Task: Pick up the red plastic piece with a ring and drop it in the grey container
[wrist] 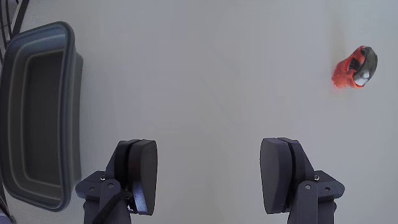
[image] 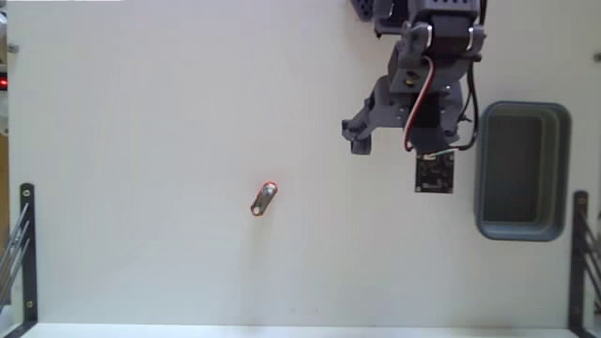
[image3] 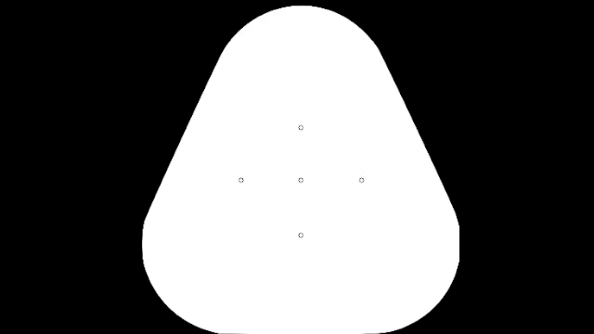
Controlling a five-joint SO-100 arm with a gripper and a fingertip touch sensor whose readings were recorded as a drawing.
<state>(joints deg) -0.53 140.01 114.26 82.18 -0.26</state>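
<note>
The red plastic piece with a ring (image: 264, 198) lies flat on the white table near the middle of the fixed view; the wrist view shows the same piece (wrist: 354, 67) at the upper right. The grey container (image: 484, 169) stands at the right and looks bare inside; the wrist view has it (wrist: 73, 124) along the left edge. My gripper (image: 398, 136) hangs over the table just left of the container, well apart from the red piece. In the wrist view the gripper (wrist: 208, 177) is open, and only bare table shows between its two dark fingers (wrist: 142, 171).
A small dark circuit board (image: 435, 173) hangs on the arm beside the container. Black metal brackets stand at the lower left (image: 26, 253) and lower right (image: 579, 253) table edges. White tabletop spreads between the gripper and the red piece.
</note>
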